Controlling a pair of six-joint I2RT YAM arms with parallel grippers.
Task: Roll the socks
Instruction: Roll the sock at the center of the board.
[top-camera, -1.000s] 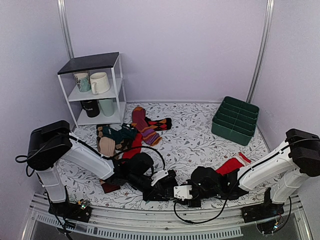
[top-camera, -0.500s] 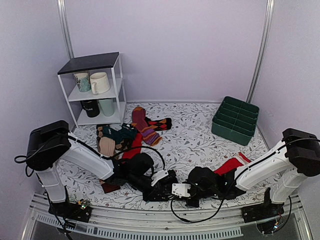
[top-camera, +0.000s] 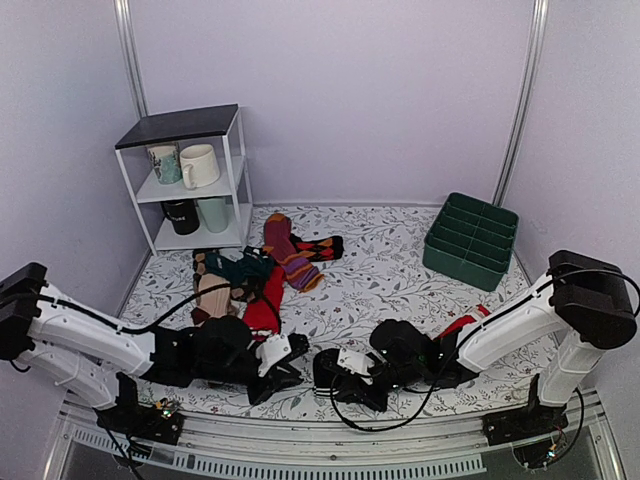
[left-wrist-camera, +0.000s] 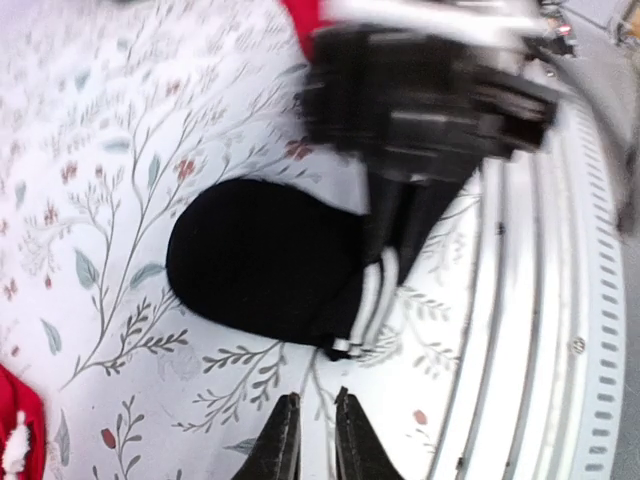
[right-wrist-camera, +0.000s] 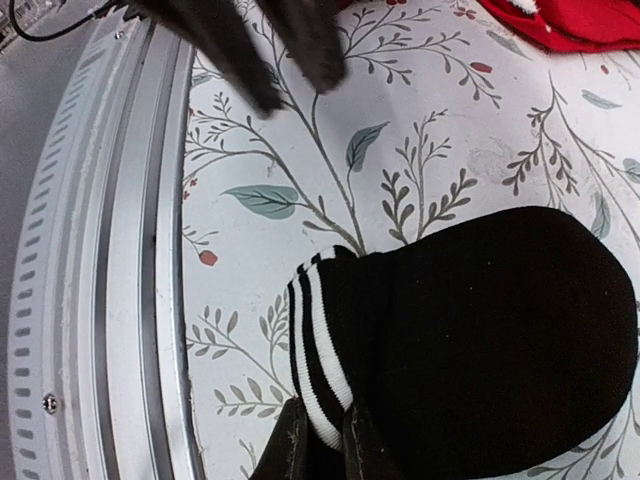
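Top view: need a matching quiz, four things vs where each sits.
Things:
1 black socks
2 green tray
3 mugs
4 purple striped sock

Places:
A on the white shelf, far left
B near edge of the table, centre
C far right corner
D on the table, just right of the shelf

Pairs: 1-B, 2-C, 3-A, 4-D

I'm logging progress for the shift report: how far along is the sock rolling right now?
Done, apparently: the black socks sit as one compact bundle near the front edge of the table. In hand: the right gripper pinches the striped cuff; the left gripper hangs apart, jaws barely parted, empty. Left: probably tucking the cuff over the bundle and letting go.
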